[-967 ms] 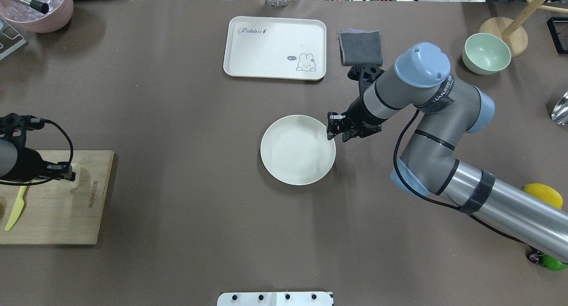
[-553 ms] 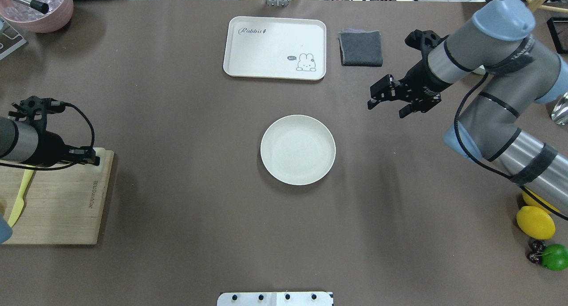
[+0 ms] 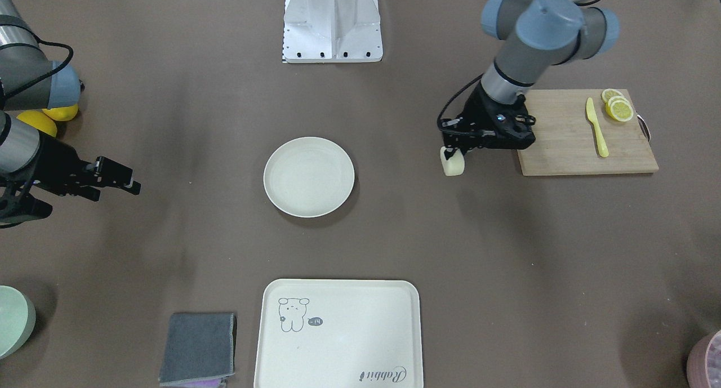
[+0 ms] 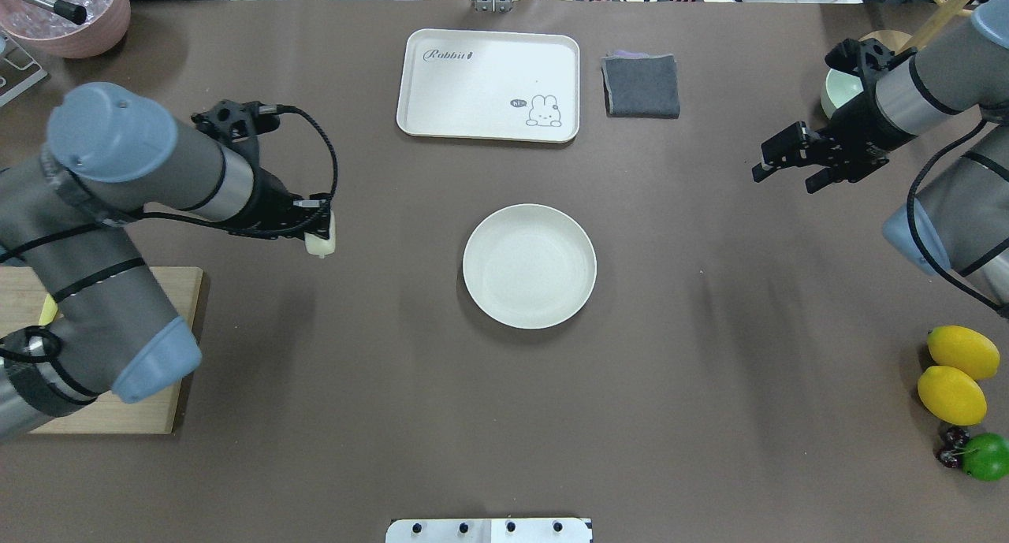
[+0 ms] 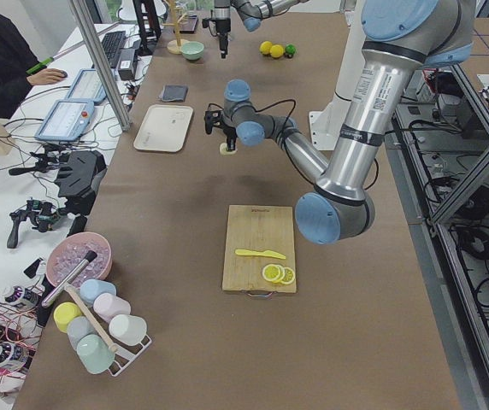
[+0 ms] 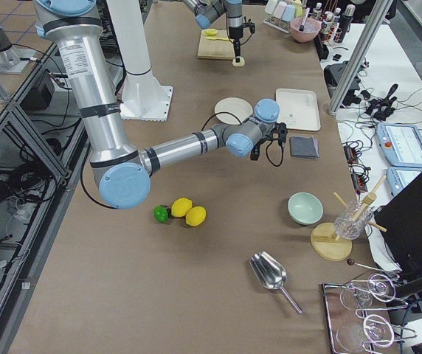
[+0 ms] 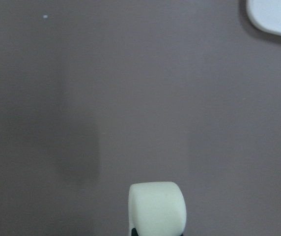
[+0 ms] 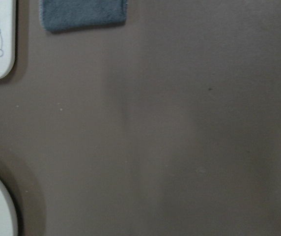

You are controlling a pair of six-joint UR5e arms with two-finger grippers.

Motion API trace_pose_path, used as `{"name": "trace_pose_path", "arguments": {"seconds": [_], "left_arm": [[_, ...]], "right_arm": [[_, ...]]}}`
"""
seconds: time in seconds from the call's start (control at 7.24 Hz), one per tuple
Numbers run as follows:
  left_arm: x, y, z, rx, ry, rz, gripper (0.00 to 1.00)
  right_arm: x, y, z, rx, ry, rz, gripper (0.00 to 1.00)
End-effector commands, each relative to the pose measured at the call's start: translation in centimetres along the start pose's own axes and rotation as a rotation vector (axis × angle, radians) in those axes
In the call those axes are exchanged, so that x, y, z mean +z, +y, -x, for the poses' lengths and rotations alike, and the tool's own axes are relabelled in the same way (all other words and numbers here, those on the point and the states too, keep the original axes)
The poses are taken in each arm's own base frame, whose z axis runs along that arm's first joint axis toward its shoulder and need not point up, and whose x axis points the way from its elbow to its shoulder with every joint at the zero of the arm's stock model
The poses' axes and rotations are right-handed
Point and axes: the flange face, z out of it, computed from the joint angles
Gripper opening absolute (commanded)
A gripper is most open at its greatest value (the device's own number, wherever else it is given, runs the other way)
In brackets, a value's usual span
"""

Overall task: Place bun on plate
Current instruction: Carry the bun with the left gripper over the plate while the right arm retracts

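Fingers of the left gripper [image 4: 318, 228] are clamped on the bun [image 4: 322, 243]. The right gripper [image 4: 784, 176] hangs apart, fingers spread with nothing between them, out toward the pale green bowl [image 3: 11, 320].

On the brown table [image 4: 394, 417] the cartoon-print tray [image 4: 473, 86] lies beyond the round cream plate [image 4: 528, 267]. The wooden cutting board [image 3: 563, 140] is on the left arm's side and the folded grey cloth [image 4: 641, 86] is beside the tray. The plate is bare.

The bun appears lifted off the table, between board and plate and well short of the rim. It looks light, soft and smooth, so it would probably dent under a hard squeeze. The grip is at one end, so a light pinch across its narrow sides seems right.
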Motion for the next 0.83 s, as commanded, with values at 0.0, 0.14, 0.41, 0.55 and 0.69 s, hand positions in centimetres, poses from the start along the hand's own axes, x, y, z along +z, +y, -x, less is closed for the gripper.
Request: {"name": "trace_pose_path", "arguments": {"seconds": [0.0,0.14,0.41,0.55,0.69], "left_arm": [[3.2,3.0,-11.8,-0.054,0.000,-0.028,0.29],[4.8,4.3,-15.0,-0.041,-0.002,-0.039,0.29],[7.6,6.2,-20.0,-0.017,-0.012,-0.032,0.29],[9.0,6.2,-20.8,-0.019,-0.033,-0.027,0.29],[10.1,6.5,-20.9,-0.014,-0.034,-0.058,0.30]], "right_arm": [[-1.5,-0.3,-6.6,-0.042,0.046,-0.021,1.00],[-1.9,-0.8,-9.3,-0.067,0.066,-0.024,1.00],[-2.4,-0.6,-12.7,-0.099,0.087,-0.023,1.00],[-2.3,-0.5,-12.9,-0.097,0.089,-0.022,1.00],[-2.3,-0.5,-13.1,-0.094,0.091,-0.021,1.00]]}}
